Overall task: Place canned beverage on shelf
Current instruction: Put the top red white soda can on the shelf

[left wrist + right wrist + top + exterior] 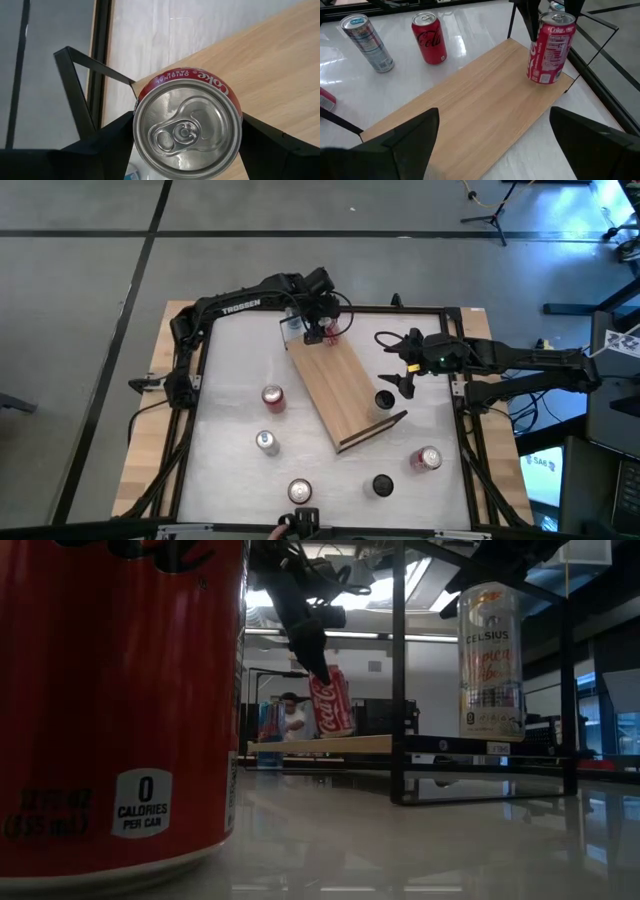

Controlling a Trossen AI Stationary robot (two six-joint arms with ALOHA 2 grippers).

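Observation:
A red Coca-Cola can (331, 328) is at the far end of the light-wood shelf (345, 385), which lies slantwise on the white table. My left gripper (318, 330) is shut on this can. The can also shows in the low view (332, 702) and in the right wrist view (550, 47). My right gripper (402, 368) is open and empty, to the right of the shelf, with its fingers wide apart over the board's near part (470, 115). My left gripper pinches the can's upper wall just below the rim (142, 107) between its two fingers (112, 137), one on each side. The fingers come from above, pointing down. The can leans a little, with its base (543, 80) on the shelf's far end.
A red can (272, 397) and a silver can (266, 442) stand left of the shelf. Another can (299, 491) and a black can (383, 485) stand near the front edge. A pink can (428, 459) stands at front right. A black-topped can (384, 400) stands on the shelf, at its near right end.

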